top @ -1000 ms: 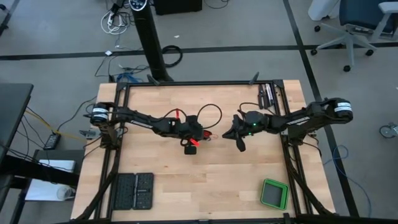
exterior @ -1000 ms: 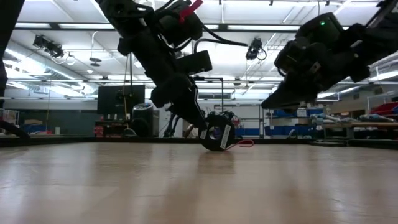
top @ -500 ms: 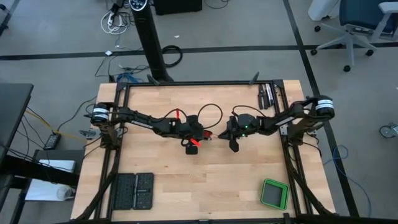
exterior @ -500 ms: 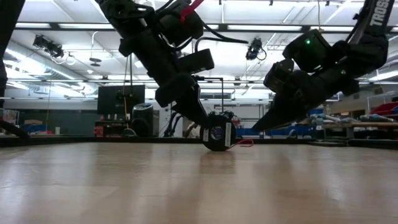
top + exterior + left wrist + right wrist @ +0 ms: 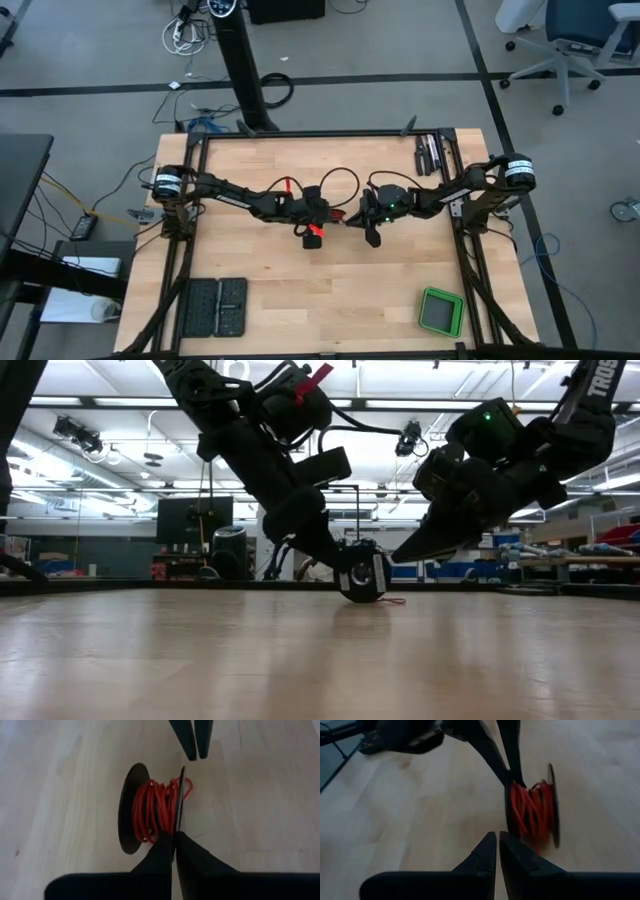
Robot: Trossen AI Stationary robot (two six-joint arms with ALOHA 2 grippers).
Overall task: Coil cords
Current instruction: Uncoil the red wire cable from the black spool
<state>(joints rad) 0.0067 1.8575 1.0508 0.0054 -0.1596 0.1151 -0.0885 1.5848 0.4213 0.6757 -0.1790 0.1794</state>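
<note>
left tool (image 5: 174, 840) is sitting at the middle of the worktop (image 5: 330, 290) with its fingers pinched together on one dark flange of a small spool (image 5: 131, 809), and so is holding it on its edge. right tool (image 5: 497, 845) is hanging just to the right of that spool, tilted down toward it, its fingers nearly touching each other and carrying nothing that can be made out.

the red-orange cord (image 5: 152, 812) is lying mostly wound between the two flanges of the spool, in loose, uneven turns. in the left wrist view a small loop is bulging out past the flange the left tool is gripping, and in the low view a short red tail (image 5: 392, 600) is trailing on the wood beside the spool.

judging by this, the coiling is looking largely done: the bulk of the cord is already gathered on the spool. what seems to be remaining is tucking in the stray loop and the loose tail, and perhaps tidying the slack turns. whether the cord's dark end piece is wound in cannot be told.
</note>
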